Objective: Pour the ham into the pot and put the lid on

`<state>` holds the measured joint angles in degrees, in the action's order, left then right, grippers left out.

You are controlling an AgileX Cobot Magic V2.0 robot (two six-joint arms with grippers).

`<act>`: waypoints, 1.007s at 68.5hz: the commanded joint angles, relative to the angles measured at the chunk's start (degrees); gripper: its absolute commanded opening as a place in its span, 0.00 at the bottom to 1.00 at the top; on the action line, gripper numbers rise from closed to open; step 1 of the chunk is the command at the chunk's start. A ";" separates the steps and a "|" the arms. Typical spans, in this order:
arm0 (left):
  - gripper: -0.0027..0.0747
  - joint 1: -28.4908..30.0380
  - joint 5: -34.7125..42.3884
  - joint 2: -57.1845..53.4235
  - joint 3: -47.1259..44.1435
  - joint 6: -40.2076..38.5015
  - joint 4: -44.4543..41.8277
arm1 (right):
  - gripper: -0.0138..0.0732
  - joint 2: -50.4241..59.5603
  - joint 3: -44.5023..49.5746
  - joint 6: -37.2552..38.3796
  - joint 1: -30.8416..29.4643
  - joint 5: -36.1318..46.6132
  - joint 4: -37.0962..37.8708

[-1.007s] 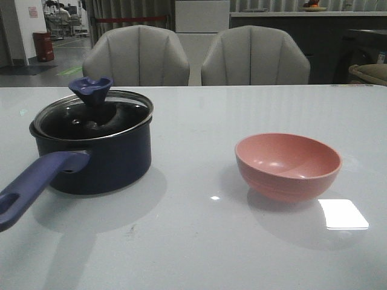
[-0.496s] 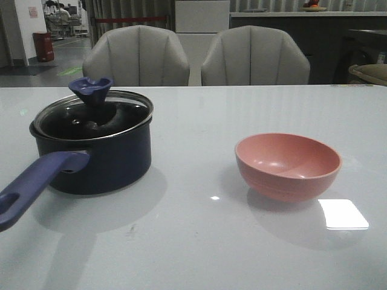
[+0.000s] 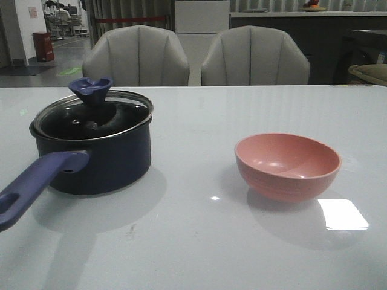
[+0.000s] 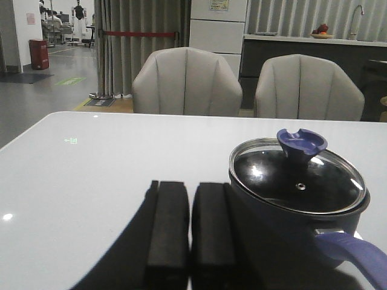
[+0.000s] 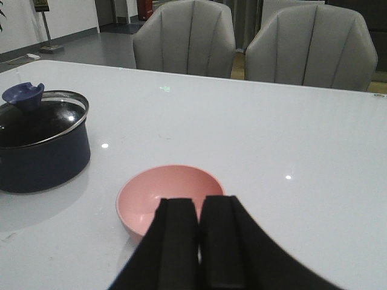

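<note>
Lid (image 3: 92,116) already seated on pot (image 3: 91,154); bowl (image 3: 288,165), at three o'clock, seems emptied. Both grippers (image 4: 188,232) (image 5: 199,244) closed, nothing held; only retreat is called for.

We find no text, brand or number that we can read. Behind the grey chairs (image 4: 186,83), a white cabinet (image 4: 218,26) carries a small notice (image 4: 219,5), and the far wall beside the red bin (image 4: 38,53) carries a pinkish sheet (image 4: 31,19); the print on both is too small and blurred for us to make out.
</note>
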<state>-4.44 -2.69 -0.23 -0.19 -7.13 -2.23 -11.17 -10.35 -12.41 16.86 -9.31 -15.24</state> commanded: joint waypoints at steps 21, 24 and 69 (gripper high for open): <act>0.18 0.07 4.36 -1.09 -1.30 -0.49 0.01 | 0.35 8.70 8.95 16.65 -9.00 13.14 16.60; 0.18 0.07 4.36 -1.09 -1.30 -0.49 0.01 | 0.35 9.91 10.10 16.82 -8.99 13.27 16.60; 0.18 0.07 4.36 -1.09 -1.30 -0.49 0.01 | 0.35 12.88 11.59 16.82 -8.99 11.73 16.60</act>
<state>-4.44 -2.69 -0.23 -0.19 -7.13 -2.23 0.62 1.56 4.62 8.11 -1.98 0.81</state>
